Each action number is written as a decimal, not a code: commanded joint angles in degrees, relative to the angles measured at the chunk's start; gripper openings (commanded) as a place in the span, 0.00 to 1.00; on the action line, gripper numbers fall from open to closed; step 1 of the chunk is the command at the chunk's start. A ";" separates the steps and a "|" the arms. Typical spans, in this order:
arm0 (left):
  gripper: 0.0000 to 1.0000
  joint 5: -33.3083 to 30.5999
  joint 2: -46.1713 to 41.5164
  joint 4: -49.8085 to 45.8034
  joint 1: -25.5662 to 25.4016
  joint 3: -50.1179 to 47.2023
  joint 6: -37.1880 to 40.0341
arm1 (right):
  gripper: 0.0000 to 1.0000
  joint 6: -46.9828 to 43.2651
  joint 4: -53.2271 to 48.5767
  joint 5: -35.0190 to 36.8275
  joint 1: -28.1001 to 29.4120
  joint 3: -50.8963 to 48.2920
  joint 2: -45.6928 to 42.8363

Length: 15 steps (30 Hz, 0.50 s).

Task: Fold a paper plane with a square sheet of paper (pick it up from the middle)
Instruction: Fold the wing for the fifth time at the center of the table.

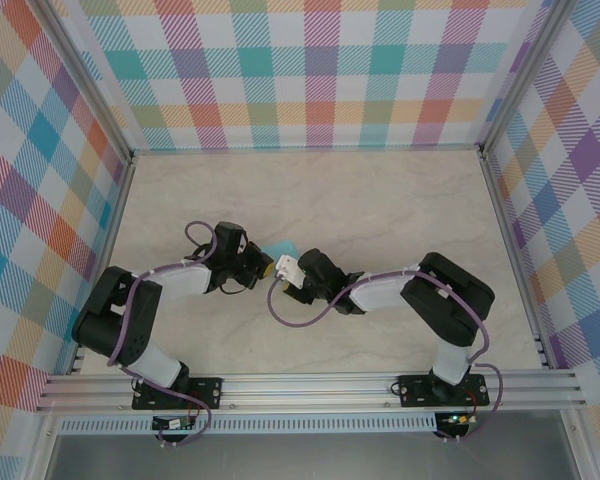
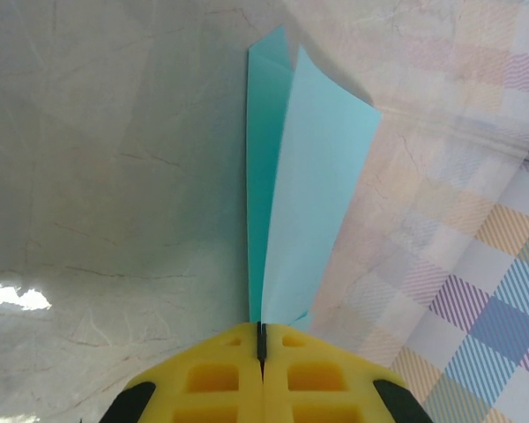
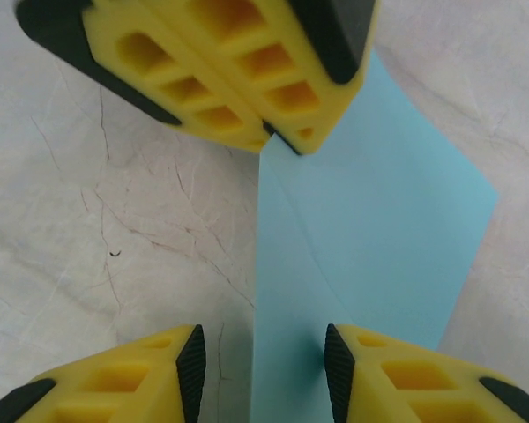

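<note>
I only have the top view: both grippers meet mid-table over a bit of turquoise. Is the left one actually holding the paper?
Observer: Yes. In the left wrist view the left gripper is shut on the paper, which is folded into two layers fanning out from the jaws.
Operator: And the right one?
Observer: Its own camera shows the right gripper open, with the paper's straight edge running into the gap between its fingers.

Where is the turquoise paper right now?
Seen from above, the turquoise paper is mid-table, pinched by the shut left gripper, its other end inside the open right gripper.
</note>
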 commanded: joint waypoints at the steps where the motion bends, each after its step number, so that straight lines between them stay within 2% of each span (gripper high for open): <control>1: 0.01 0.48 -1.55 -2.93 0.02 1.82 -0.26 | 0.41 -1.72 2.06 0.66 0.38 2.37 1.39; 9: 0.01 0.74 -1.47 -4.36 -0.15 2.35 0.01 | 0.34 -3.08 3.63 2.41 0.41 3.83 3.23; 15: 0.01 0.53 -1.69 -4.97 -0.15 2.50 0.23 | 0.17 -2.64 3.02 2.10 0.45 4.43 3.72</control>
